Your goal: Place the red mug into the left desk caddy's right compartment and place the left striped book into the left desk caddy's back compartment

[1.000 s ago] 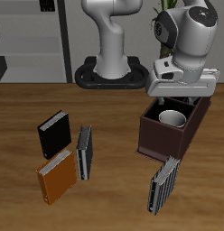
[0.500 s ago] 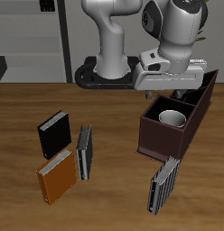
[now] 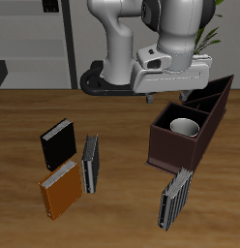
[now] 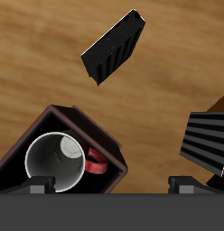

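Mug (image 3: 183,127) already sits in the caddy (image 3: 175,149); striped book (image 3: 174,199), upright just before the caddy, looks thin, stiff: grip across covers; hand (image 3: 176,96) open, empty.

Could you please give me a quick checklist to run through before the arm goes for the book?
1. Red mug upright in the left desk caddy, in its right compartment: ok.
2. Gripper raised clear of the caddy: ok.
3. Gripper holding nothing: ok in the wrist view; jaw opening: cannot tell.
4. Left striped book upright before the caddy, free on all sides: ok.
5. Back compartment empty: cannot tell, partly hidden by the arm.
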